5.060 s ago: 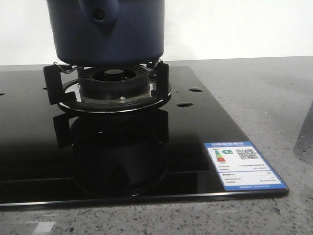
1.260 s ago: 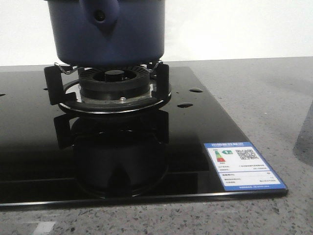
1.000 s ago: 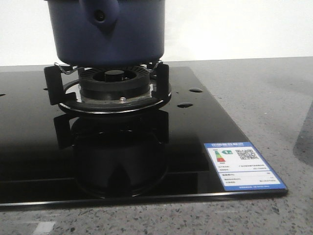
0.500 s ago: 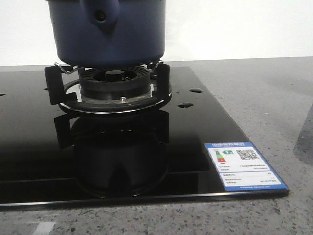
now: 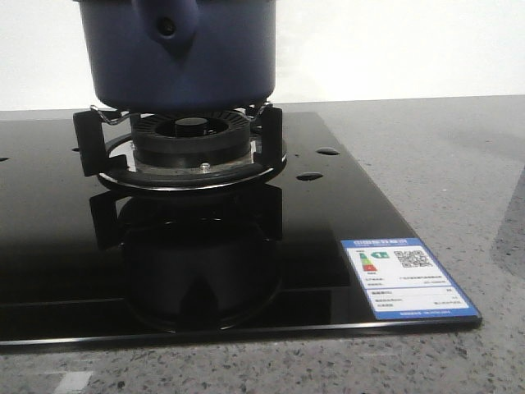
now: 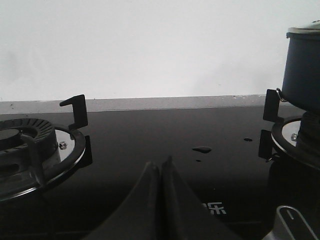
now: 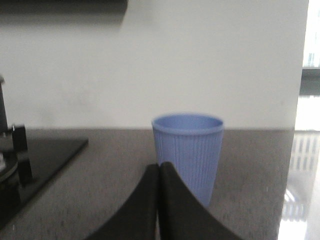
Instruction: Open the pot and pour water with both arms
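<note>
Both arms' fingers are pressed together, empty. The pot [image 6: 303, 65] sits on its burner off to the left gripper [image 6: 160, 167]'s right; the right gripper [image 7: 159, 170] faces a blue cup [image 7: 187, 152].

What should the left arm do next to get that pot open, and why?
Probably open the left gripper and swing it toward the pot. Its fingers are pressed together and empty over the black cooktop, while the pot sits off to one side on its burner, untouched.
</note>
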You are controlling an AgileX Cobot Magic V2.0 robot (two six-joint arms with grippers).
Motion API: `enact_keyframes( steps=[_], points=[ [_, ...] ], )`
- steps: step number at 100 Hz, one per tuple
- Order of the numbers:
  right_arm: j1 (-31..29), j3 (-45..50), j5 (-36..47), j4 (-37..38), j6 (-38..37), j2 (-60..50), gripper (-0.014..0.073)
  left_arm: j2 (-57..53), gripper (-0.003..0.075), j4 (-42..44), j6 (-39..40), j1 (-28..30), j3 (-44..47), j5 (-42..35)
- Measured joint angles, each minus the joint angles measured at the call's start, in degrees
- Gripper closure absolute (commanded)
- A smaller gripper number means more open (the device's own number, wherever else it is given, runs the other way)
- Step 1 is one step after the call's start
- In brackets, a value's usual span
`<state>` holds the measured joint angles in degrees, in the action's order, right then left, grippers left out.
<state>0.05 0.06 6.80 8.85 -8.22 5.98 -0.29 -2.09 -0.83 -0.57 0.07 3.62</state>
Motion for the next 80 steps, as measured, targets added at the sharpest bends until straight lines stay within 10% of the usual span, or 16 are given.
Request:
enact_keyframes(
  steps=[80],
  points=[
    [1.41, 0.52, -16.36, -4.95, 5.54, -6.54, 0.0643, 0.00, 0.0741, 0.00, 0.00, 0.00, 0.00, 0.22]
  ],
)
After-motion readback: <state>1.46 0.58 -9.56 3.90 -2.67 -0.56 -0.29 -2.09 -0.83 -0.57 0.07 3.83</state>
